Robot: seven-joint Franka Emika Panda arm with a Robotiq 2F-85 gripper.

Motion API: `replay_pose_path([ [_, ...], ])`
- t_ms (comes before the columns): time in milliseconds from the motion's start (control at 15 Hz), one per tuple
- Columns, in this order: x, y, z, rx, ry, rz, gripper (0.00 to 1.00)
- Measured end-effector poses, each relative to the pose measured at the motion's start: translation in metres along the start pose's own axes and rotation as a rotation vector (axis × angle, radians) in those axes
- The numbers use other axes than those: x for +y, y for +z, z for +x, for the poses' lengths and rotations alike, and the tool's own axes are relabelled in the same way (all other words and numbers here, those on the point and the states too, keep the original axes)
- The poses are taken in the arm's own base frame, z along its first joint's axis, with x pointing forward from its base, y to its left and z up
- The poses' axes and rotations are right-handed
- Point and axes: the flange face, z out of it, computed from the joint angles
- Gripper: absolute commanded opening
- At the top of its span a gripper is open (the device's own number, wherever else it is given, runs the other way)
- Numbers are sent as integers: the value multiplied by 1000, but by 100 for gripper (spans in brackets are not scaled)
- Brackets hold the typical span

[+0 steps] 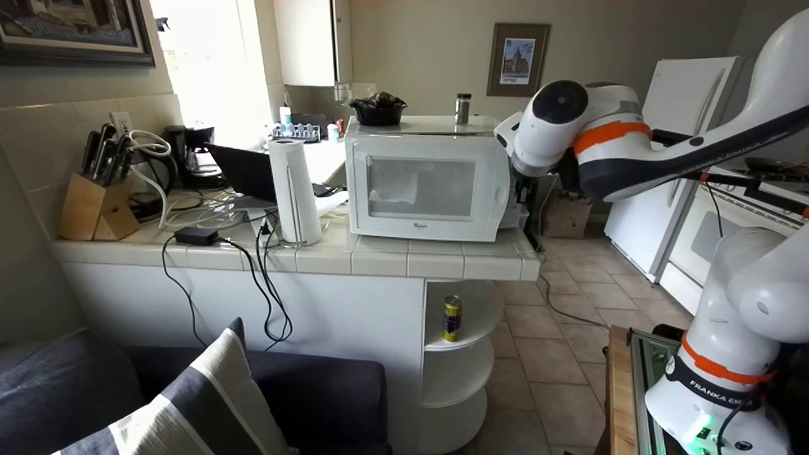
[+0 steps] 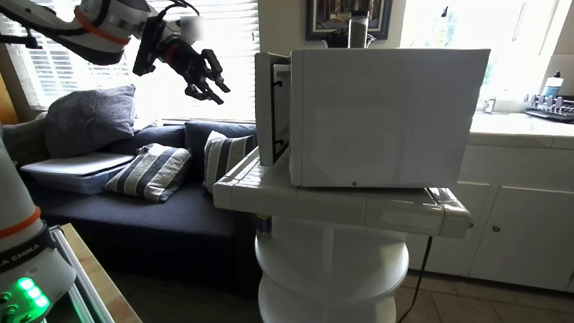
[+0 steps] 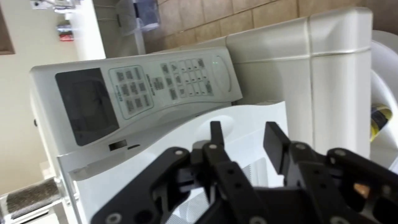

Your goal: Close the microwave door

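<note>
The white microwave (image 1: 436, 125) stands on the tiled counter. It also shows side-on in an exterior view (image 2: 385, 116), and its control panel fills part of the wrist view (image 3: 174, 81). The microwave door (image 1: 421, 186) is ajar. A narrow gap with dark latch hooks shows between the door (image 2: 264, 107) and the body. My gripper (image 2: 224, 96) is open and empty, in front of the door and apart from it. In the wrist view the open fingers (image 3: 244, 124) overlap the door's outer face (image 3: 242, 138), near its rounded handle bump. The hinge side is hidden there.
A black bowl (image 1: 379, 111) and a jar (image 1: 462, 109) stand on top of the microwave. A paper towel roll (image 1: 296, 193) stands beside it. A yellow can (image 1: 452, 319) sits on the shelf below the counter edge (image 1: 436, 264). A sofa (image 2: 179, 215) lies in front.
</note>
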Motion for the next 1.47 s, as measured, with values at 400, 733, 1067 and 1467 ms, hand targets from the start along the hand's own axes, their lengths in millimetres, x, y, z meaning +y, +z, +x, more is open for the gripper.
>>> replay_pose_path([
  [400,-17,19,6,75,-31,-155,0],
  [733,-22,41,9,87,-56,-227,0],
  [1067,-29,63,8,67,-59,-224,0],
  [1467,-32,78,7,65,-71,-248,0],
])
